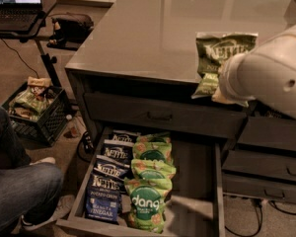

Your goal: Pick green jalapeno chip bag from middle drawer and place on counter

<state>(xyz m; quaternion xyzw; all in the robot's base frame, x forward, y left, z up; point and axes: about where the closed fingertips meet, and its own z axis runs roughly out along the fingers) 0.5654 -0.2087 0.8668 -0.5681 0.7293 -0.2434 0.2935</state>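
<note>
1. Arm: the white housing comes in from the right. The gripper [213, 86] sits at its tip, just at the front edge of the bench [153, 28], largely hidden behind the housing.
2. Gripper state: holding the green jalapeno chip bag [226, 48] by its lower part. Judged so because the bag stands upright with its bottom corner hanging past the bench edge and nothing else supports it.
3. Bag location: out of the middle drawer [193, 174], up at bench height, with the upper half over the glossy top and the lower corner in front of the closed upper drawer front [160, 115].
4. Drawer: pulled open. Dark blue Kettle bags [109, 174] are in the left column, dang bags [150, 179] are beside them, and the floor to their right is bare.
5. Progress: the pick from the drawer looks complete and the carry to the bench is nearly complete.
6. Remaining: move the bag fully over the top, lower it, release and withdraw. It is not yet resting on the bench.
7. Risk note: letting go here would likely tip the bag off the edge, back toward the drawer.
</note>
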